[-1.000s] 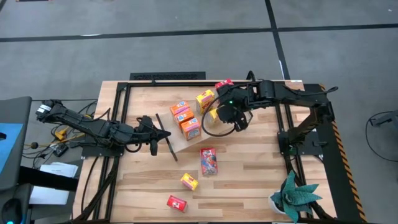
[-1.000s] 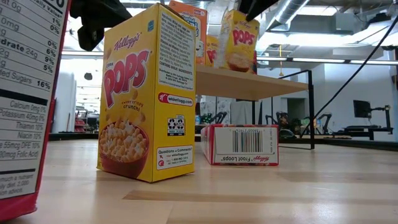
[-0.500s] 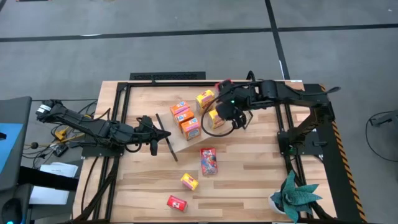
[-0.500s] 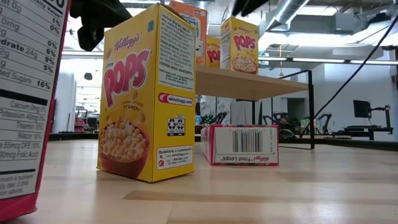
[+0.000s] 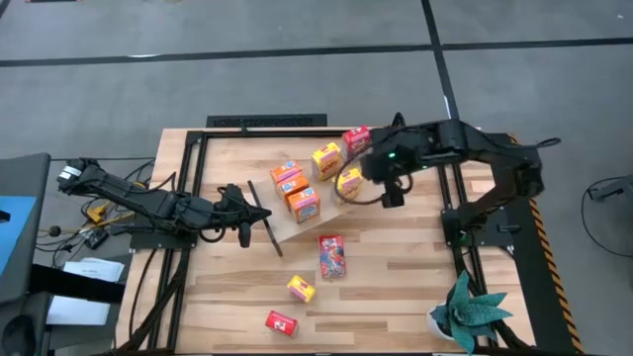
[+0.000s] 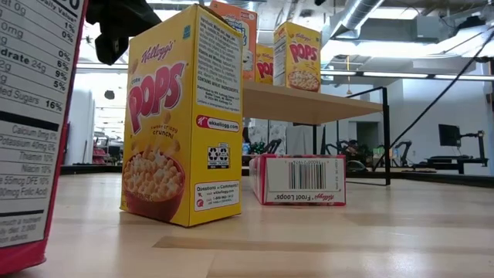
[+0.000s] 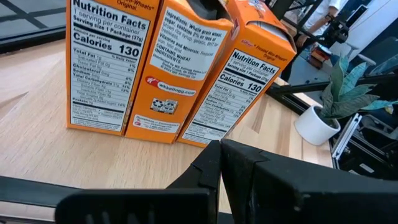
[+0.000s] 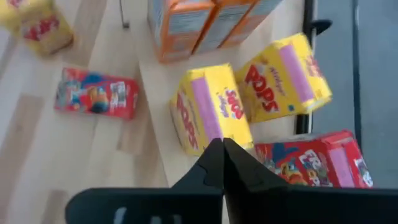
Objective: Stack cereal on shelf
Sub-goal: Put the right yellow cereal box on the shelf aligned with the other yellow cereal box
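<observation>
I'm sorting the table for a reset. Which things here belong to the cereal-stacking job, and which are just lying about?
Part of the job:
- cereal boxes on the shelf
- red box lying flat
- yellow box on the table
- small red box
- shelf

Just lying about:
- potted plant
- cables

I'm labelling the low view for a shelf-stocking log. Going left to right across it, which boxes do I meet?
Red-edged box with a nutrition panel → tall yellow Corn Pops box on the table → yellow Pops box up on the shelf → Froot Loops box lying flat.
</observation>
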Available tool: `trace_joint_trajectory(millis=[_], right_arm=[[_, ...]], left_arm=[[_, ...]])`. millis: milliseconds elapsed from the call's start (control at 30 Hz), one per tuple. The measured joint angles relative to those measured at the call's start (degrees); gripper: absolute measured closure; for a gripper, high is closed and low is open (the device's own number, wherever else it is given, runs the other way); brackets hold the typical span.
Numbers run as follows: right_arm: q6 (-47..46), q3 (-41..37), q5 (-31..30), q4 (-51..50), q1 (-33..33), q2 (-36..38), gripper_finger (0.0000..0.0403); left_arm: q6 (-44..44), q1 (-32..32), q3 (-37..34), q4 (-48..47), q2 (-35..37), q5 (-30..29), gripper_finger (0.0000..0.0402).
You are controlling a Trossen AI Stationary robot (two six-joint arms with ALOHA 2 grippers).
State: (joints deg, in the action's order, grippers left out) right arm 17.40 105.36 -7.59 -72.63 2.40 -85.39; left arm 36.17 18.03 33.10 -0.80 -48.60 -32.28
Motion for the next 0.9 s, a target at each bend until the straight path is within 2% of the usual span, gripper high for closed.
trace_joint_trajectory(millis=[100, 267, 467, 567, 733, 900], right_arm=[[-4.2, -7.1, 0.1, 5.0, 0.9, 5.4, 0.0383], [-9.9, -23.1, 0.2, 21.0, 1.1, 13.7, 0.0395], [-16.7, -37.8, 0.2, 36.5, 1.1, 17.1, 0.0382], [-18.5, -40.8, 0.0, 39.9, 0.4, 16.7, 0.0387], [-18.4, -41.7, 0.1, 40.0, -0.3, 14.4, 0.0397], [-18.0, -41.6, 0.0, 42.0, 0.0, 11.6, 0.0382]], left_arm=[[0.0, 0.0, 0.0, -0.2, 0.0, 0.1, 0.0401], [-0.3, 0.0, 0.0, -0.4, 0.0, 0.1, 0.0401], [0.0, 0.0, 0.0, -0.3, 0.0, 0.1, 0.0401], [0.2, 0.0, 0.0, -0.7, 0.0, 0.1, 0.0401], [0.8, 0.0, 0.0, -1.2, 0.0, 0.1, 0.0402], [1.0, 0.0, 0.0, -1.6, 0.0, 0.1, 0.0402]])
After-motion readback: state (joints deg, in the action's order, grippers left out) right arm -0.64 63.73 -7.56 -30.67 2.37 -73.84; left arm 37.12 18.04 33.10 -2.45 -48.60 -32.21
